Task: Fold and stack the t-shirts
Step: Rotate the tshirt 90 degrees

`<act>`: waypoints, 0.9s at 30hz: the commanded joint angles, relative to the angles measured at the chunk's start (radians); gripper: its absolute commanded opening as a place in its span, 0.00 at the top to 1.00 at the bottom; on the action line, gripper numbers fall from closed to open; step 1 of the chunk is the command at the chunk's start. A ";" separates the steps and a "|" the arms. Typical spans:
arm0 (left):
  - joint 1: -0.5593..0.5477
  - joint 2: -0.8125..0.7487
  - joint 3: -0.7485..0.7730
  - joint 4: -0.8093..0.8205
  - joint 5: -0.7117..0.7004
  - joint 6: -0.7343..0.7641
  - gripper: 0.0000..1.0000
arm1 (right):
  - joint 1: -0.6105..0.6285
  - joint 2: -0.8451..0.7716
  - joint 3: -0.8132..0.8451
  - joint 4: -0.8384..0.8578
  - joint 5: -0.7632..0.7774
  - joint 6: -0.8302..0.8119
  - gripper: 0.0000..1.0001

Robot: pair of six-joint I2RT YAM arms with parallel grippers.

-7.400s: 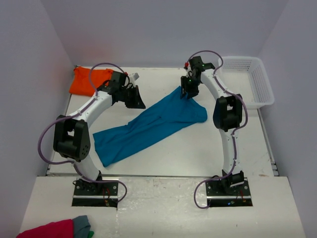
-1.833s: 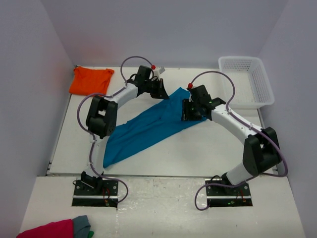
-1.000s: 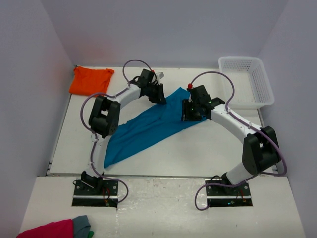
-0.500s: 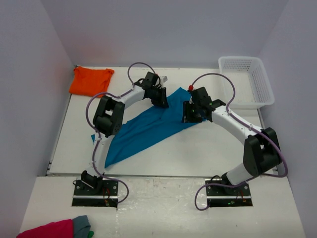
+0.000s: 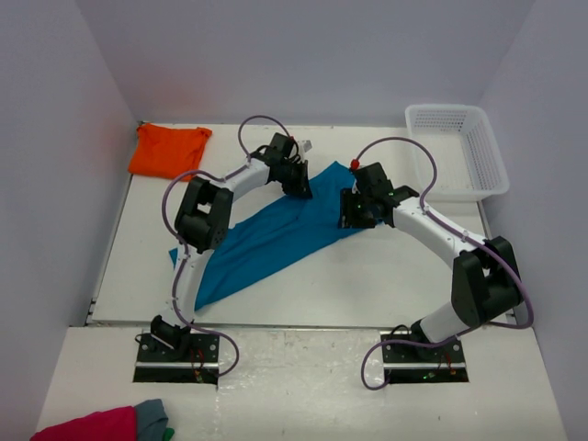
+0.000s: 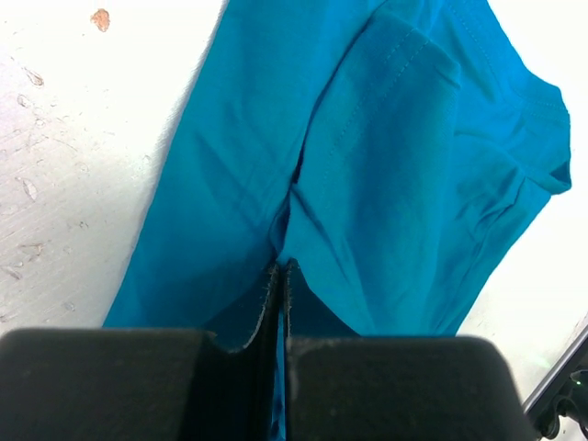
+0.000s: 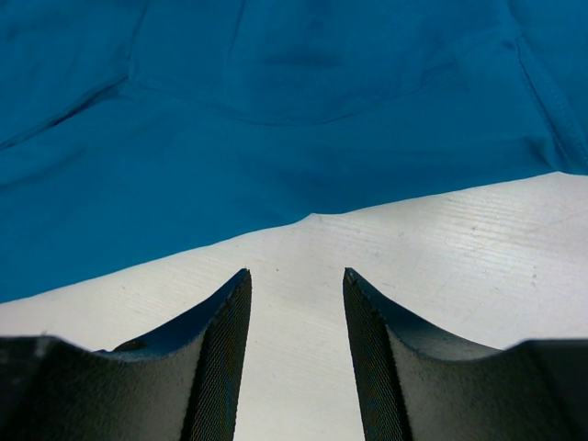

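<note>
A teal-blue t-shirt (image 5: 266,234) lies spread diagonally across the white table (image 5: 386,276). My left gripper (image 5: 301,188) rests on the shirt's far edge. In the left wrist view, the left gripper (image 6: 280,272) is shut, with a fold of the teal shirt (image 6: 395,165) pinched between its jaws. My right gripper (image 5: 352,219) is at the shirt's right corner. The right wrist view shows the right gripper (image 7: 296,276) open over bare table, with the teal shirt's (image 7: 276,110) hem just ahead of its fingertips. The orange t-shirt (image 5: 168,149) lies folded at the back left corner.
A white plastic basket (image 5: 464,152) stands at the back right. A crimson-pink cloth (image 5: 87,427) and a grey cloth (image 5: 152,418) lie on the near shelf at the bottom left, off the table. Walls enclose the left, back and right sides.
The left gripper slid right onto the teal shirt's far edge, then closed on a fold of it in the last half second. The right arm has moved toward the near side and slightly up.
</note>
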 commanded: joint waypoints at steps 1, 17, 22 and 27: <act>0.000 -0.082 -0.014 0.064 0.026 0.018 1.00 | -0.002 -0.017 -0.004 0.041 0.001 -0.007 0.54; 0.012 -0.185 -0.109 0.097 -0.028 0.023 1.00 | -0.002 0.010 0.014 0.032 0.004 -0.001 0.54; 0.035 -0.148 -0.112 0.103 -0.038 0.014 1.00 | -0.002 -0.007 0.022 0.021 0.007 -0.001 0.54; 0.065 -0.124 -0.131 0.118 -0.060 -0.002 1.00 | -0.004 -0.007 0.024 0.015 0.007 -0.007 0.54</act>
